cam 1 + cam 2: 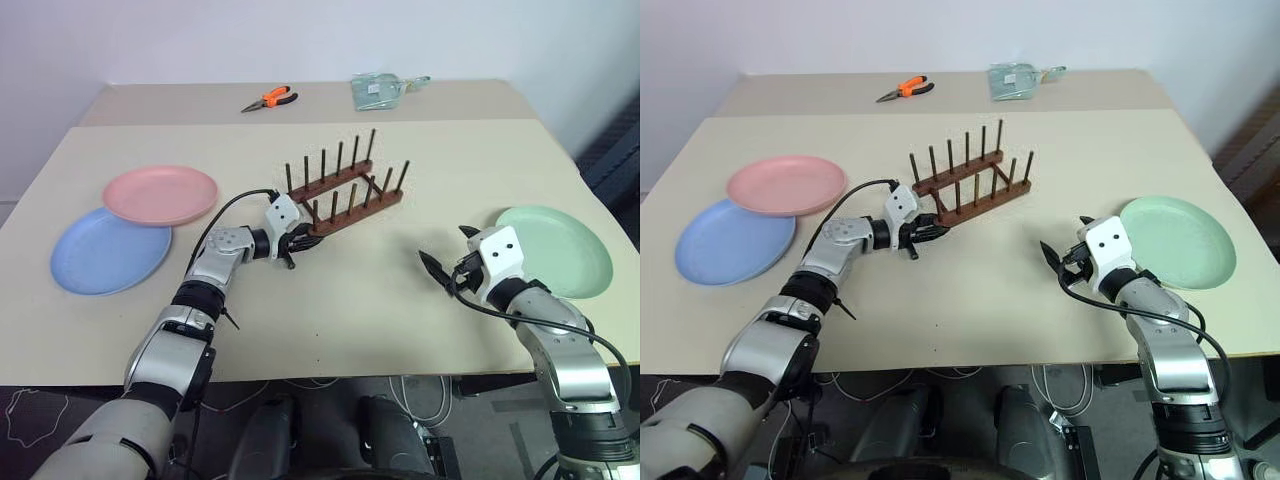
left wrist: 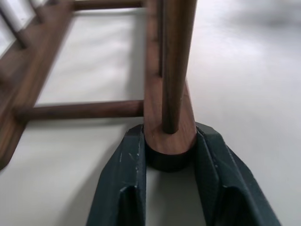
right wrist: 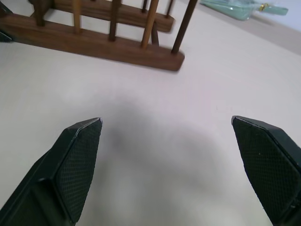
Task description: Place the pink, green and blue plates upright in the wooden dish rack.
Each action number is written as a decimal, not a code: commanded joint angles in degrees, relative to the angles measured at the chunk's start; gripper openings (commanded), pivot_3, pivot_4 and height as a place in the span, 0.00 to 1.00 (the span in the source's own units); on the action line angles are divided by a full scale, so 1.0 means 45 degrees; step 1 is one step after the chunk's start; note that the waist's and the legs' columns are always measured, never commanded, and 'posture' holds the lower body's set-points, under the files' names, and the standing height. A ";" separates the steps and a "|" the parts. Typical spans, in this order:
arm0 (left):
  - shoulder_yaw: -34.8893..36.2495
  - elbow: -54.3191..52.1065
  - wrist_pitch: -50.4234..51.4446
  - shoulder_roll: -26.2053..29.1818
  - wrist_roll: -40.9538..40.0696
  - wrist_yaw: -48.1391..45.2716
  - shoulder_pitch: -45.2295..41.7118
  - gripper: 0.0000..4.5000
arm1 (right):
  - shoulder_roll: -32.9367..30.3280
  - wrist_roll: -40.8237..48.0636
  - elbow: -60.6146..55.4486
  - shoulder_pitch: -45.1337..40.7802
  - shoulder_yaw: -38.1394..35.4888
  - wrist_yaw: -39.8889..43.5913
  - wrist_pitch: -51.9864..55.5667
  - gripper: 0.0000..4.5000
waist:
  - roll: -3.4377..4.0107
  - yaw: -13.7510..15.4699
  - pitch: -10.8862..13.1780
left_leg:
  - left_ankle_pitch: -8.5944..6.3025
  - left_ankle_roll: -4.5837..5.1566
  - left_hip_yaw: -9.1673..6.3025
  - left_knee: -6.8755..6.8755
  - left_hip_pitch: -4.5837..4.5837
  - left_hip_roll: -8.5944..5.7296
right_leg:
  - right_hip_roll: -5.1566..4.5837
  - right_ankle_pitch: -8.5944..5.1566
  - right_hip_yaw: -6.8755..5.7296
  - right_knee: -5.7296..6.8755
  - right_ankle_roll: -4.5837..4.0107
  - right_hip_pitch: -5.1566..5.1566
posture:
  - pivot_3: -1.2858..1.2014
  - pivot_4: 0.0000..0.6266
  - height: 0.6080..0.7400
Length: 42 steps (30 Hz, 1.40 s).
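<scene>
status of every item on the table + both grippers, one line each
wooden dish rack: upright, no plates in it, near rail end clamped by left gripper
left gripper: shut on rack rail end
right gripper: open, holding nothing
pink plate: flat, rim overlapping blue plate
blue plate: flat, partly under pink
green plate: flat, beside right gripper
pliers: lying at far edge

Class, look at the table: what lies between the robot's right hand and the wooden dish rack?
Nothing: in the right wrist view, only bare table separates the open right hand from the wooden dish rack.
</scene>
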 commanded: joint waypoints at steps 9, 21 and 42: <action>-0.0681 -0.8290 0.3090 0.2104 -0.1233 -0.2805 0.4170 0.51 | -0.1395 -0.0170 0.1311 -0.0153 -0.1245 0.0437 -0.0691 1.00 | 0.0006 0.0005 0.0001 | -0.0001 0.0000 -0.0006 -0.0007 -0.0002 0.0005 | -0.0008 -0.0008 0.0011 -0.0005 -0.0015 -0.0004 | 0.52 0.24 0.98; -0.0063 -1.1708 0.6159 0.4484 -0.2113 -0.2347 0.7226 0.54 | -0.2417 0.1477 -0.0293 0.2159 -0.1440 0.3103 0.0264 0.28 | 0.0022 -0.0273 -0.0011 | -0.0001 0.0000 -0.0007 -0.0022 0.0028 0.0025 | -0.0002 -0.0028 0.0012 0.0005 -0.0048 0.0007 | 0.52 0.24 0.98; -0.0219 -0.8241 0.5598 -0.0186 0.0118 0.5755 0.5471 0.11 | 0.0342 -0.2069 0.3063 -0.2240 0.2745 -0.0082 -0.0157 0.00 | -0.0011 -0.0036 -0.0066 | -0.0009 0.0001 -0.0005 -0.0026 0.0205 0.0006 | -0.0007 -0.0048 0.0015 -0.0042 -0.0044 0.0191 | 0.52 0.24 0.98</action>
